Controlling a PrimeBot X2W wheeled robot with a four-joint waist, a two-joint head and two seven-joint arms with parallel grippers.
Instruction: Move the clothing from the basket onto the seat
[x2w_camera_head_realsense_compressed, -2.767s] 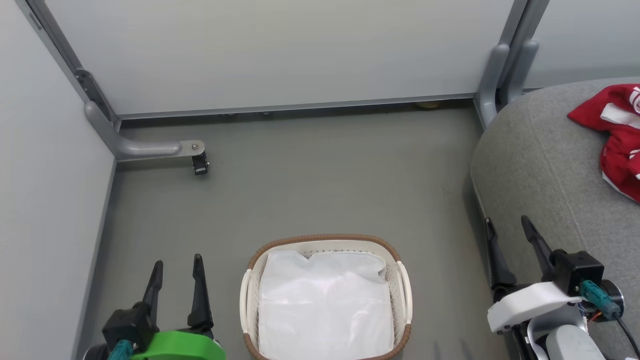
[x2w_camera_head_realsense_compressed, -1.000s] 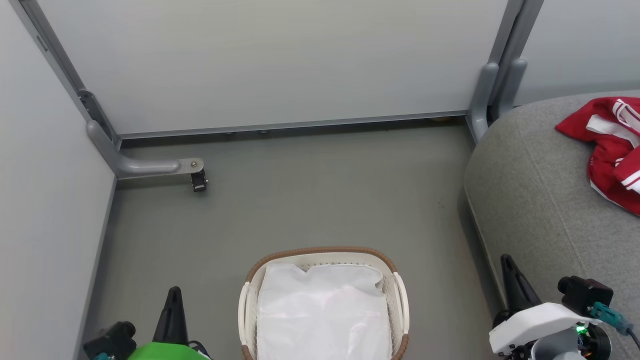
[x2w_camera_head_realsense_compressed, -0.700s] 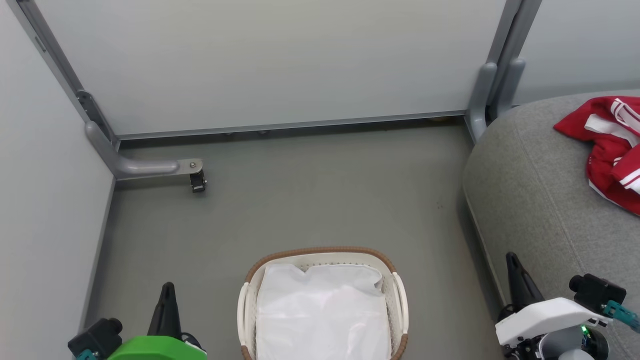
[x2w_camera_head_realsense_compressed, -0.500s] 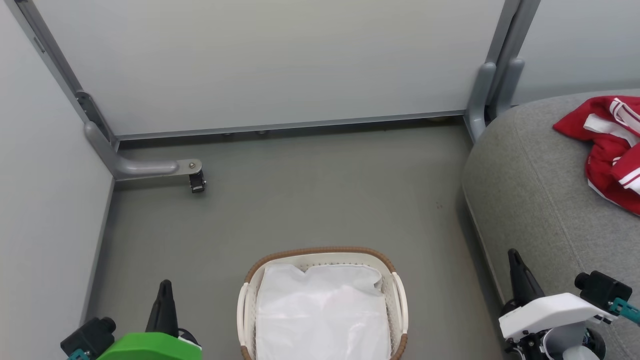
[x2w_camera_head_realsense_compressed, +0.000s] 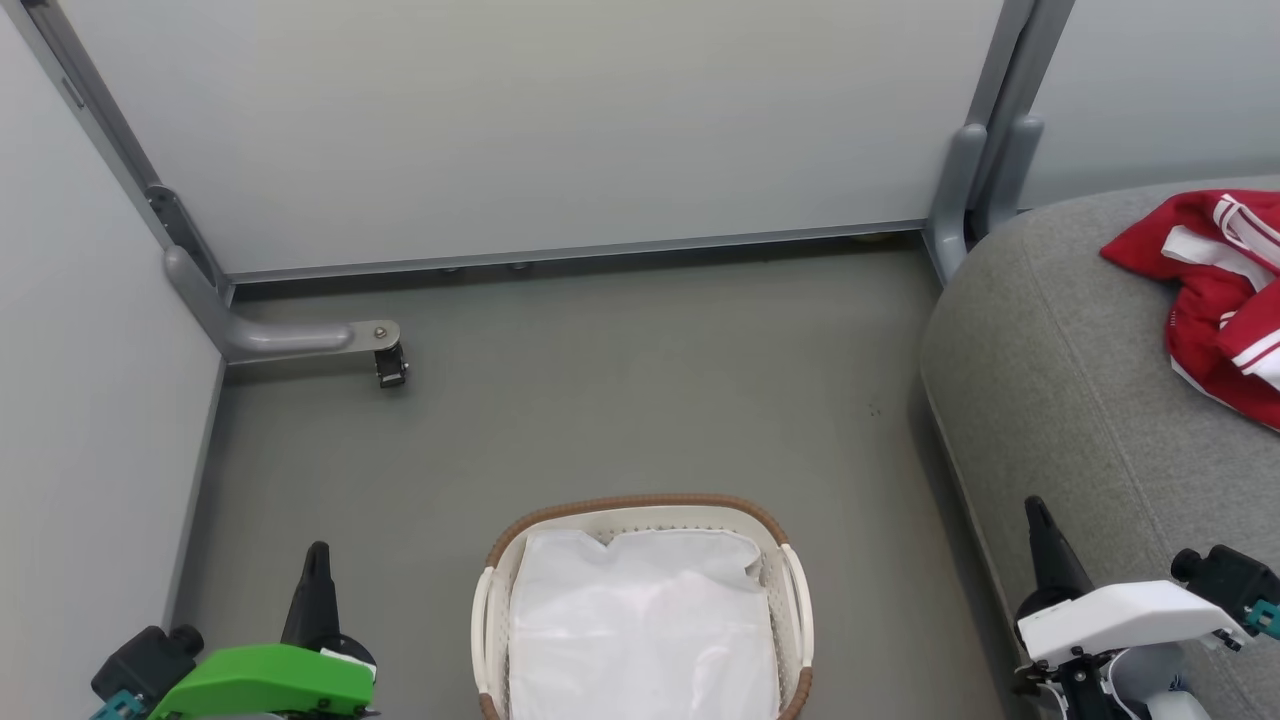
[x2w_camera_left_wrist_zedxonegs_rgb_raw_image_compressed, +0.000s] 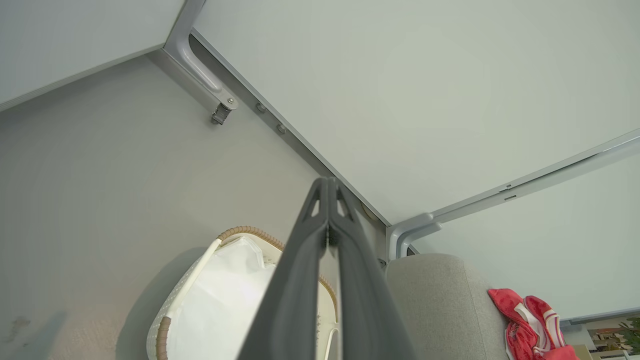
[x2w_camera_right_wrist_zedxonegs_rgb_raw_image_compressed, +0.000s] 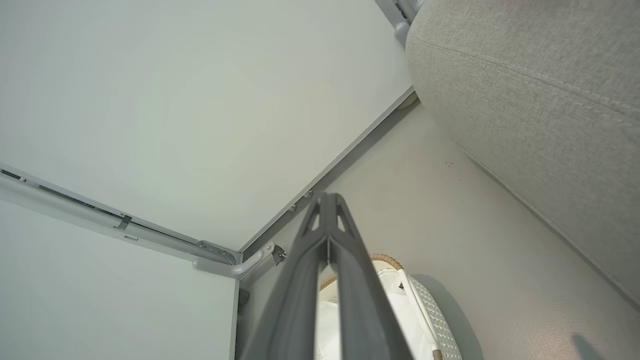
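- Clothing, red basketball garments with white trim (x2w_camera_head_realsense_compressed: 1215, 300): heaped on the large grey woven-fabric seat cushion (x2w_camera_head_realsense_compressed: 1060, 400), well apart from the basket.
- Small oval white perforated basket, brown rim (x2w_camera_head_realsense_compressed: 640, 502): white cloth liner (x2w_camera_head_realsense_compressed: 640, 620) inside, no red visible.
- My left gripper (x2w_camera_head_realsense_compressed: 318, 562) and right gripper (x2w_camera_head_realsense_compressed: 1036, 515): both clenched, empty.
- Risk: a further reach could snag the liner, mistaken for clothing.

The left gripper (x2w_camera_head_realsense_compressed: 318, 556) is pointing forward out of its green wrist cover (x2w_camera_head_realsense_compressed: 265, 680), holding its two dark fingers (x2w_camera_left_wrist_zedxonegs_rgb_raw_image_compressed: 300, 280) pressed together so that the tips are meeting. The right gripper (x2w_camera_head_realsense_compressed: 1034, 512) is pointing the same way out of its white wrist cover (x2w_camera_head_realsense_compressed: 1130, 615), its fingers likewise closing to a single point at the tips. Both are hanging free in the air.
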